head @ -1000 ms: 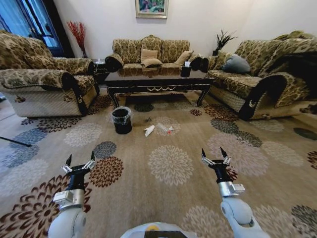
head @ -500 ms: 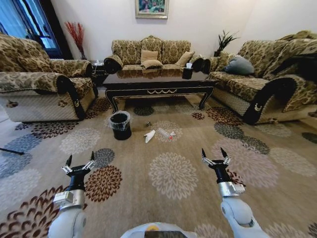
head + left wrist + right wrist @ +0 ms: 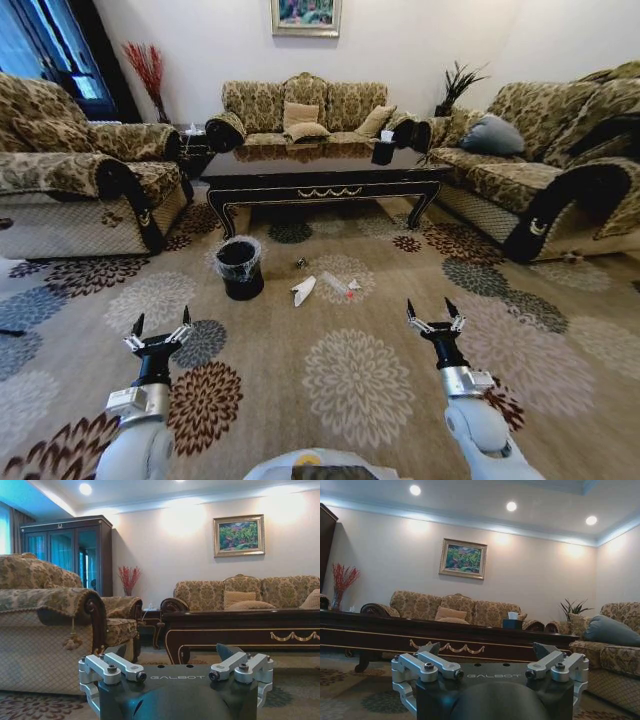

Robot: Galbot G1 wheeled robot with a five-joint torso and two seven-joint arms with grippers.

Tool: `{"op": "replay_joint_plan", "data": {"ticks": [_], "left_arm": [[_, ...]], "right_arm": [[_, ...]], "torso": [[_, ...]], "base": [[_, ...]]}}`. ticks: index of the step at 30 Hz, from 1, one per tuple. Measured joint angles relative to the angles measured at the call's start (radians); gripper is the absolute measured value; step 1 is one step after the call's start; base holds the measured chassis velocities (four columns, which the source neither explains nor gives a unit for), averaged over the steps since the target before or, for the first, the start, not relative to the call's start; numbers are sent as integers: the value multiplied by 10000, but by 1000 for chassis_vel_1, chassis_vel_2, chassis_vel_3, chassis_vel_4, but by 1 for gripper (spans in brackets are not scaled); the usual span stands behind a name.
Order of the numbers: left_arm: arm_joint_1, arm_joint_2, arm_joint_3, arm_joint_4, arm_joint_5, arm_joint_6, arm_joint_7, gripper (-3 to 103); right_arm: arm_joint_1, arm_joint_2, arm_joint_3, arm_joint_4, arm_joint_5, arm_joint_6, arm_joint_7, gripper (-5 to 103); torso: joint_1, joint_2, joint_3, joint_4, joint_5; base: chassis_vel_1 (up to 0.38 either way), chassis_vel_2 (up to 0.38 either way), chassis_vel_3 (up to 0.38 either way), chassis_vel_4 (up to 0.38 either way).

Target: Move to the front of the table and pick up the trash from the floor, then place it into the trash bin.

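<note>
The dark wooden table (image 3: 320, 180) stands ahead in the head view, and its front edge crosses the left wrist view (image 3: 240, 630) and the right wrist view (image 3: 445, 640). On the patterned carpet floor (image 3: 350, 370) in front of it lies the trash: a white tissue (image 3: 303, 290), a clear wrapper (image 3: 338, 284) with a red bit, and a tiny scrap (image 3: 300, 264). The black trash bin (image 3: 240, 267) with its plastic liner stands left of them. My left gripper (image 3: 159, 331) and right gripper (image 3: 432, 318) are held low and near, both open and empty, well short of the trash.
Patterned sofas flank the table on the left (image 3: 80, 190), right (image 3: 540, 170) and behind (image 3: 300, 110). A black tissue box (image 3: 384, 150) sits on the table. Open carpet lies between me and the trash.
The whole head view has shifted: table, bin and trash now appear nearer. Both arms keep the same pose.
</note>
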Motion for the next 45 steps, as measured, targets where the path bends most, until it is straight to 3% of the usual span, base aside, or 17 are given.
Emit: {"op": "replay_joint_plan", "data": {"ticks": [45], "left_arm": [[131,44,-105,3,-22,5,93,100]], "right_arm": [[87,388,-190,-245,-311,262,261,100]], "torso": [[1,1,3,0,0]], "base": [[-212,210,217,-214]]}}
